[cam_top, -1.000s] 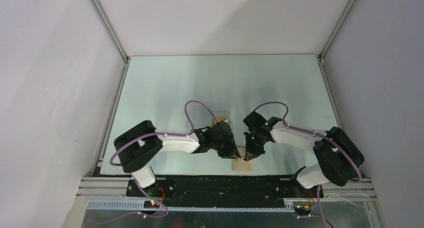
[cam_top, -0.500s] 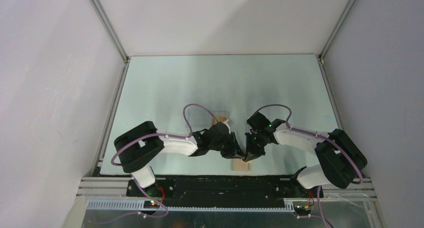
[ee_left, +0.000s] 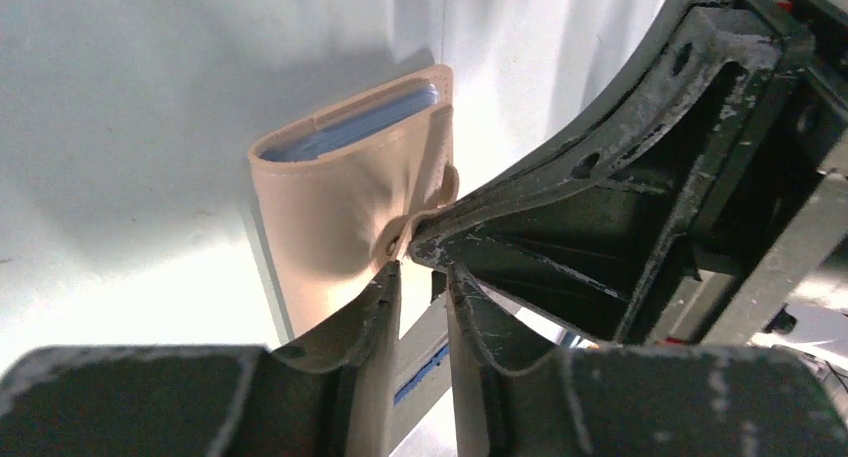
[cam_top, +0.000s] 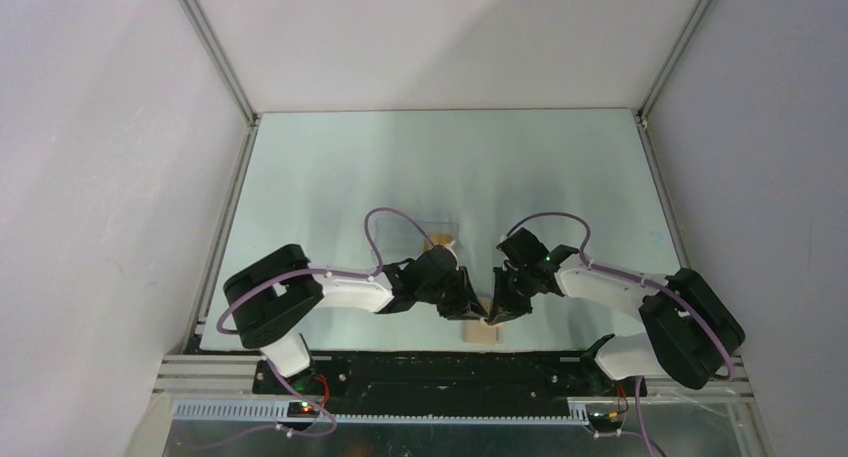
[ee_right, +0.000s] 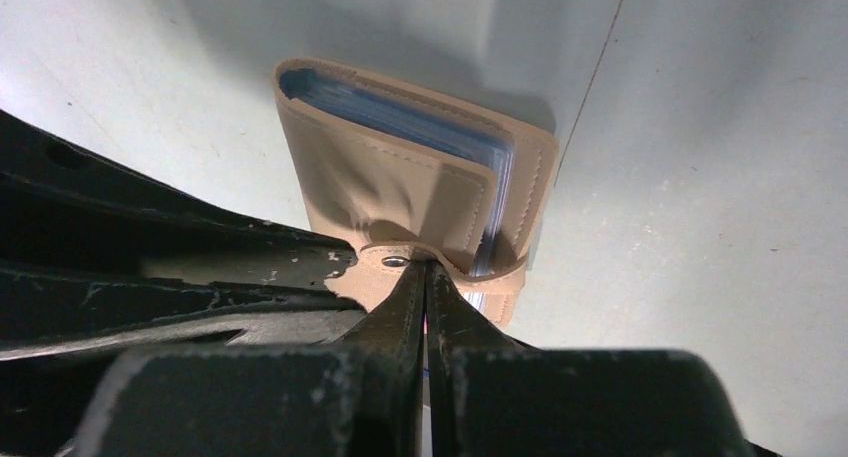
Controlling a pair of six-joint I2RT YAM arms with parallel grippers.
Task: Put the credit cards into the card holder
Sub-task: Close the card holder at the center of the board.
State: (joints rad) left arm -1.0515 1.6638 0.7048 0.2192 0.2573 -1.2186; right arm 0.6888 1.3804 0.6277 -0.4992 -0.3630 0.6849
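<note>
The tan card holder [cam_top: 483,330] lies folded near the table's front edge, with blue sleeves showing at its open end [ee_right: 400,112]. My right gripper [ee_right: 425,269] is shut, and its tips rest on the snap tab [ee_right: 392,261] of the card holder. Just beside it my left gripper [ee_left: 420,272] stands slightly open, with nothing between its fingers. Its left finger [ee_left: 375,307] lies over the card holder's cover [ee_left: 340,197]. From above, both grippers [cam_top: 484,312] meet over the card holder. Orange-yellow credit cards [cam_top: 441,242] peek out behind the left wrist.
A clear plastic box [cam_top: 440,226] holds the cards. The table's front edge and the metal frame [cam_top: 450,362] run right below the card holder. Grey walls close in the table on three sides.
The right arm has shifted a little to the right and toward the table's front edge. The left wrist has edged closer to the card holder. The card holder has stayed where it was.
</note>
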